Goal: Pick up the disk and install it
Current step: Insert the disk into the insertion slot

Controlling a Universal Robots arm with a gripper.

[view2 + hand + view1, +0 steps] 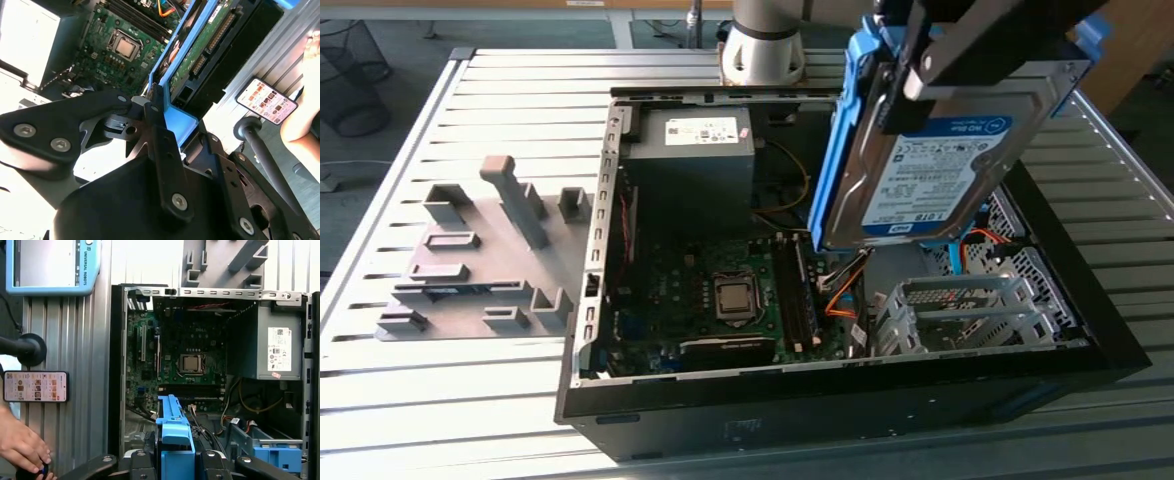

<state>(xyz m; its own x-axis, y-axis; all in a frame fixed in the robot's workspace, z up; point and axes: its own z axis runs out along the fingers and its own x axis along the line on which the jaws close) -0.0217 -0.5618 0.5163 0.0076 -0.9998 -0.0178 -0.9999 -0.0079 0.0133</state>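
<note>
Exterior view shows the gripper carrying the disk aloft, its jaws pinching the drive's upper end, so that it hangs tilted over the open computer case, toward that picture's 1 o'clock. Pickup looks finished; the install step seems to be in hand. Below the disk, at 5 o'clock, sits the grey drive cage, apparently its seat. Lowering it will call for squaring the blue bracket with that cage while clearing the orange cables beside it.
</note>
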